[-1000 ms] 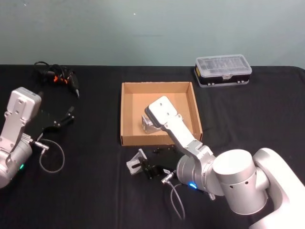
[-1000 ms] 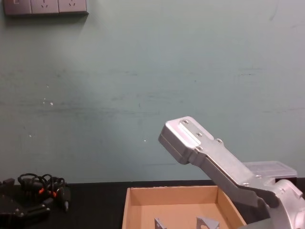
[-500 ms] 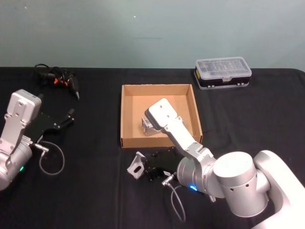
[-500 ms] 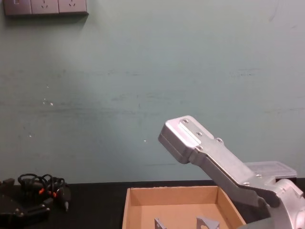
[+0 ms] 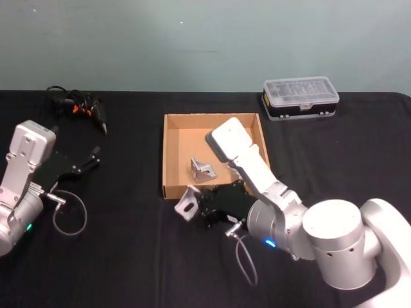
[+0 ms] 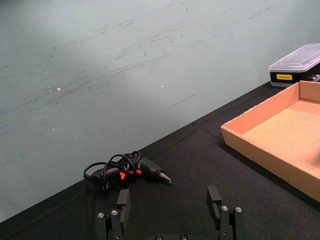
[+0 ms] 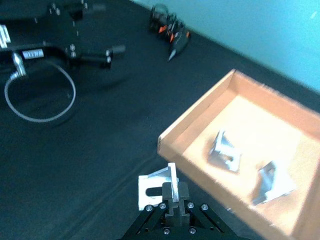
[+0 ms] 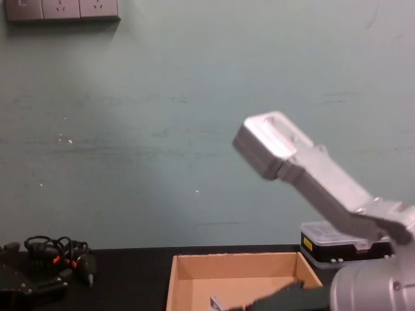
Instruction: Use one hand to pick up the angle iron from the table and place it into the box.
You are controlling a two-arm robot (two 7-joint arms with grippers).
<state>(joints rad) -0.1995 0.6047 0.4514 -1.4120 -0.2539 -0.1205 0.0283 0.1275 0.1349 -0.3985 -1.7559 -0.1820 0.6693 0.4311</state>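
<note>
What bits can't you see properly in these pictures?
- Box: the chest view's bottom edge cuts off its floor and near wall.
- Second angle iron in the box: blurred in the right wrist view; the right arm covers it in the head view.
- Small black case: contents too small to tell.
- Left gripper: its base is cut off.

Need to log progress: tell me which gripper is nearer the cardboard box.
Right. The right gripper, shut on an angle iron, is beside the box's near-left corner; the left gripper sits open, far off left.

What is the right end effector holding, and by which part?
The right end effector holds an angle iron, pinching its upright flange's edge. The left holds nothing.
</note>
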